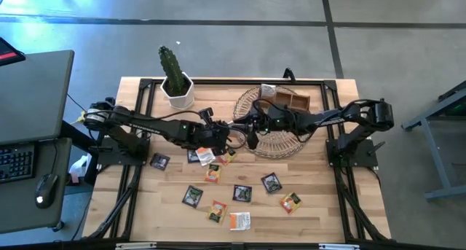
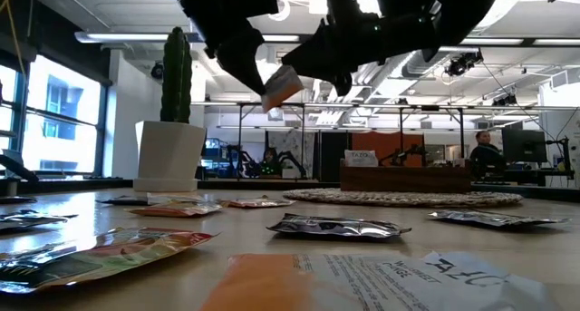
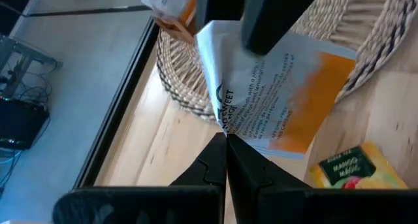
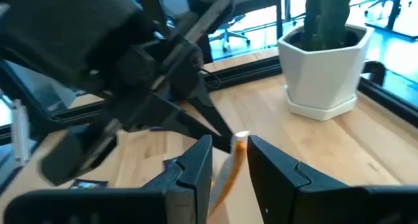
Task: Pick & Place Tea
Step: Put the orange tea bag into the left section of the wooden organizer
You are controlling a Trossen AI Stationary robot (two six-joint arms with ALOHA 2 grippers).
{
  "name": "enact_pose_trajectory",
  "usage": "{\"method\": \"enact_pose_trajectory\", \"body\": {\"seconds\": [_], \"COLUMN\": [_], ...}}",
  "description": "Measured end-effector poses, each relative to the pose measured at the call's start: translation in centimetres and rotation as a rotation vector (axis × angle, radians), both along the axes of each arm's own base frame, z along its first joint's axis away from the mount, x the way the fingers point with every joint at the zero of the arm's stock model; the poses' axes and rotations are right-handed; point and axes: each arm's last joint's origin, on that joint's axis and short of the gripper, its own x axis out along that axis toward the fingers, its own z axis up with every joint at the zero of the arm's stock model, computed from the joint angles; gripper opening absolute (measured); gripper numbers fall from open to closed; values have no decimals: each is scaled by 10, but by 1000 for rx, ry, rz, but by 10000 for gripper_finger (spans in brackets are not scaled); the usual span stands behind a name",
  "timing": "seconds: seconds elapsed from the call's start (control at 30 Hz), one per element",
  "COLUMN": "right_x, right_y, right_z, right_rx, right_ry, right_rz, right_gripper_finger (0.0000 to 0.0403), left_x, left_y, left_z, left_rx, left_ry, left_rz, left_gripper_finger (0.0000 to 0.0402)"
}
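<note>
Item: orange-and-white tea sachet (image 3: pixel 274 96), held in the air over the table's middle, at the left rim of the woven wicker mat (image 1: pixel 256 144)
- Left gripper (image 3: pixel 225 140): fingers clenched on one edge of the sachet; the sachet hangs free beyond the tips
- Right gripper (image 4: pixel 230 155): reaches in from the mat side, fingers parted with the sachet's thin edge between them; contact of the pads cannot be told
- Step in hand, by judgement: a handover between the two arms, aimed at the wooden compartment box (image 1: pixel 290 99) on the far part of the mat

Handling notes
- The right fingers should close flat on the sachet's faces, clear of the left tips, so the two grippers do not knock
- The left grip should let go only once the right grip is firm; a sachet this thin bends and slips easily
- Any pull apart is best made along the sachet's plane, slowly, to spare the paper a tear

Remaining stock: loose sachets (image 1: pixel 242 193) lie scattered flat on the wooden table (image 1: pixel 320 206), black, yellow-orange and orange-and-white, some close to the mat

Fixture: potted cactus (image 1: pixel 175 79) at the far left corner, clear of the work
</note>
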Motion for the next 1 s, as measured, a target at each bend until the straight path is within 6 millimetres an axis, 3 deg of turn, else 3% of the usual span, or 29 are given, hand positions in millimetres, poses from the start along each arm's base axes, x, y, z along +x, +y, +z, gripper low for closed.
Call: {"method": "enact_pose_trajectory", "body": {"seconds": [0.17, 0.4, 0.67, 0.8, 1.0], "right_x": [0, 0, -1, -3, -4], "right_y": [-1, -1, -1, -1, -3], "right_z": [-1, -2, -5, -11, -11], "right_rx": [-17, -67, -65, -63, -150], "right_ry": [15, 25, 63, 127, 144], "right_rz": [-20, -7, -8, -32, -76], "right_gripper_finger": [79, 7, 4, 2, 2], "left_x": [1, 1, 1, 2, 1], "left_y": [-1, -1, -1, -1, 0], "left_z": [1, 1, 1, 1, 1], "left_rx": [6, 3, 7, 11, -8], "left_ry": [-3, -4, -5, -16, -35], "left_rz": [-13, -16, -15, -6, 15], "left_gripper_finger": [0, 1, 6, 43, 130]}}
